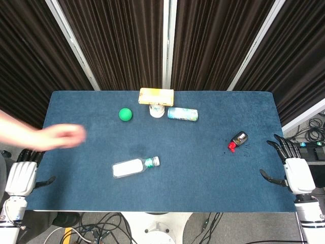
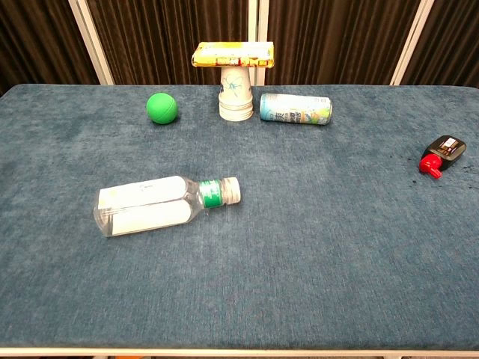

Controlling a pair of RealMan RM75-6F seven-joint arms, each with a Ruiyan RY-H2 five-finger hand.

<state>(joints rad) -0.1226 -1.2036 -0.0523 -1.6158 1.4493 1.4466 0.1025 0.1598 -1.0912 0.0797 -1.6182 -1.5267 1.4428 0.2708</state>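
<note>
1. Head view: the left hand point(image 1: 21, 177) hangs off the near left corner of the blue table point(image 1: 203, 173), released, fingers apart and holding nothing
2. Head view: a person's blurred bare arm point(image 1: 43, 136) reaches in over the table edge just beyond the left hand, touching none of the objects
3. Head view: the right hand point(image 1: 294, 172) sits at the near right edge of the table, fingers spread and nothing in them
4. Head view: the small black bottle with a red cap point(image 1: 237, 141) lies beyond the right hand and inward of it, the nearest thing to that hand, apart from it
5. Head view: the clear plastic bottle point(image 1: 135, 167) lies on its side well inward of the left hand, its cap pointing toward the right hand
6. Head view: further from both hands, the green ball point(image 1: 125, 114) rests on the cloth; beside it stands an upturned paper cup point(image 1: 157, 110) with a yellow packet point(image 1: 156, 95) across its top, and a can point(image 1: 182, 114) lies on its side just beside the cup
7. Chest view: neither hand shows; the clear plastic bottle point(image 2: 166, 206) lies left of centre, the small black bottle point(image 2: 441, 154) near the right edge
8. Chest view: the green ball point(image 2: 162, 108), paper cup point(image 2: 236, 93), yellow packet point(image 2: 233, 54) and can point(image 2: 295, 108) line the far side
</note>
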